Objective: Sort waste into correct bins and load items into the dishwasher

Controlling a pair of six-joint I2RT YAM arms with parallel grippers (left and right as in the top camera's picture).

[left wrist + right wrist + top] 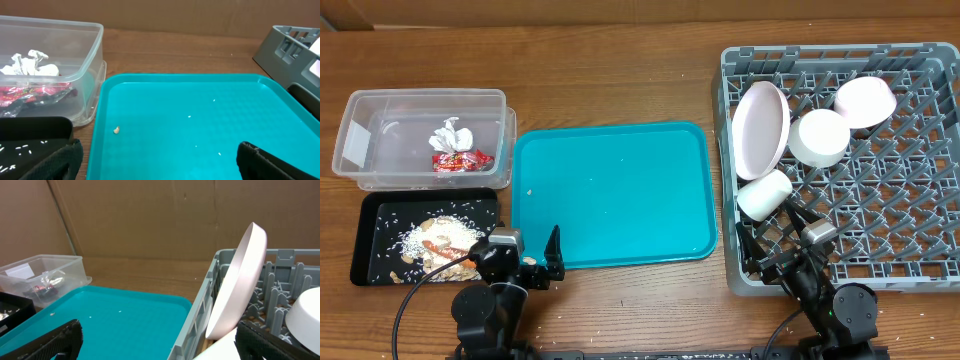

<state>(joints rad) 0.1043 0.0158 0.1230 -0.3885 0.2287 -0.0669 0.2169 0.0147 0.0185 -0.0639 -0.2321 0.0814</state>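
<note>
The teal tray (620, 190) lies mid-table with only a few crumbs on it; it also shows in the left wrist view (200, 120) and right wrist view (100, 320). The grey dishwasher rack (910, 230) holds a pink plate (761, 128) on edge, a white bowl (819, 137), a pink bowl (864, 101) and a white cup (764, 194). The clear bin (380, 140) holds crumpled paper (450, 135) and a red wrapper (460, 160). The black tray (380, 215) holds rice and food scraps. My left gripper (525, 262) is open and empty at the tray's front left. My right gripper (790, 258) is open and empty at the rack's front left corner.
A brown cardboard wall (150, 215) stands behind the table. The rack's grey wall (200, 310) rises right of the teal tray. Scattered rice grains lie on the wooden table (650, 300) near the front edge.
</note>
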